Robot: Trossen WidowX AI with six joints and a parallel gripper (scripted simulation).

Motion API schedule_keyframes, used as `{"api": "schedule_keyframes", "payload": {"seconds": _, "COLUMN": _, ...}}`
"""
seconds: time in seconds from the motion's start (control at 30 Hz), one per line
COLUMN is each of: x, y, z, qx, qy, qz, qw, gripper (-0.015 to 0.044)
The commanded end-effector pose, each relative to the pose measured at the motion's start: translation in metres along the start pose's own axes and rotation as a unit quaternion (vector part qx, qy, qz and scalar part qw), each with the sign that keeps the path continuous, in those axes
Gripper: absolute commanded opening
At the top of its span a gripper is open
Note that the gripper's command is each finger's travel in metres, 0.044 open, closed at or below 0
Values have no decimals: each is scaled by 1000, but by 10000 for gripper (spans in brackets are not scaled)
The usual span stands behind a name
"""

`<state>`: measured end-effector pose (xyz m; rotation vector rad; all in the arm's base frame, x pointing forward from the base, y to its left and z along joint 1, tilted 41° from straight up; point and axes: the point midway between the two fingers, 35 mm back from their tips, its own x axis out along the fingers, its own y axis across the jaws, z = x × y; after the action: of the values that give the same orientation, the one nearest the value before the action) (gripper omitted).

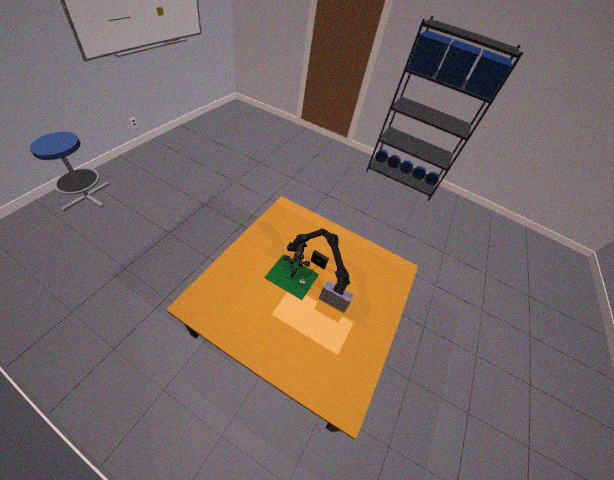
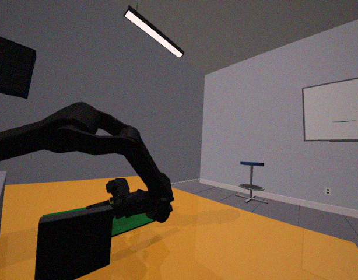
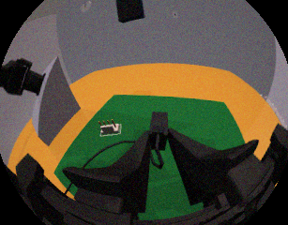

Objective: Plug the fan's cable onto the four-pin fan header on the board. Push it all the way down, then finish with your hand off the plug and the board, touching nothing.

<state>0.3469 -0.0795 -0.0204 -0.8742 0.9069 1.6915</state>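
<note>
My gripper [image 1: 293,274] [image 3: 158,132] is shut on the cable's small black plug [image 3: 159,122], which sits between the fingertips. The thin black cable [image 3: 119,142] loops below the plug and arcs to the left in the wrist view. The green board [image 1: 281,276] [image 2: 127,225] [image 3: 204,119] lies on the table under the gripper. The four-pin header [image 1: 302,281] [image 3: 110,129], pale with upright pins, stands on the board to the left of the plug in the wrist view, apart from it. The exact gap between plug and board cannot be told.
The black square fan [image 1: 319,259] [image 2: 73,245] stands upright beside the board, close to the arm. The grey arm base [image 1: 335,297] [image 3: 58,105] stands on the orange table [image 1: 245,310] near the header's side of the board.
</note>
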Motion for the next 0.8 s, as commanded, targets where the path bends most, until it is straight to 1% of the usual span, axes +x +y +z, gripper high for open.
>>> {"api": "schedule_keyframes", "payload": {"seconds": 0.0, "x": 0, "y": 0, "z": 0, "qx": 0, "qy": 0, "qz": 0, "qw": 1000, "gripper": 0}}
{"api": "schedule_keyframes", "payload": {"seconds": 0.33, "x": 0, "y": 0, "z": 0, "qx": 0, "qy": 0, "qz": 0, "qw": 1000, "gripper": 0}}
{"api": "schedule_keyframes", "payload": {"seconds": 0.5, "x": 0, "y": 0, "z": 0, "qx": 0, "qy": 0, "qz": 0, "qw": 1000, "gripper": 131}}
{"api": "schedule_keyframes", "payload": {"seconds": 0.53, "x": 0, "y": 0, "z": 0, "qx": 0, "qy": 0, "qz": 0, "qw": 1000, "gripper": 140}}
{"api": "schedule_keyframes", "payload": {"seconds": 0.77, "x": 0, "y": 0, "z": 0, "qx": 0, "qy": 0, "qz": 0, "qw": 1000, "gripper": 140}}
